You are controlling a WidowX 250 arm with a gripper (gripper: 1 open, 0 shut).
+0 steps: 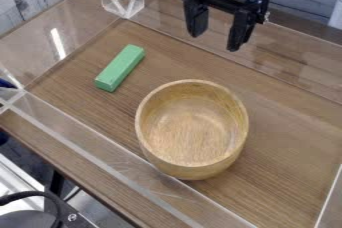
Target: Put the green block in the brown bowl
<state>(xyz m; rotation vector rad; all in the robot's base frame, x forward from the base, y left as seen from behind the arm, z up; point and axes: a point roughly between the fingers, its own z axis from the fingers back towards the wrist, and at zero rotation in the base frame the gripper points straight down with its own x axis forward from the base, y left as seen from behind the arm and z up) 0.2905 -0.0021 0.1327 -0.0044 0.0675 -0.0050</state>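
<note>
The green block (119, 67) lies flat on the wooden table, left of centre, its long side slanting toward the upper right. The brown bowl (193, 128) stands upright in front of it to the right, showing nothing inside. My gripper (218, 29) hangs above the table at the back, pointing down, its two black fingers spread apart with nothing between them. It is well to the right of the block and behind the bowl, touching neither.
Clear acrylic walls (80, 142) fence the table along the left and front edges. A small clear bracket (123, 0) stands at the back left. A black stand (40, 210) shows below the front corner.
</note>
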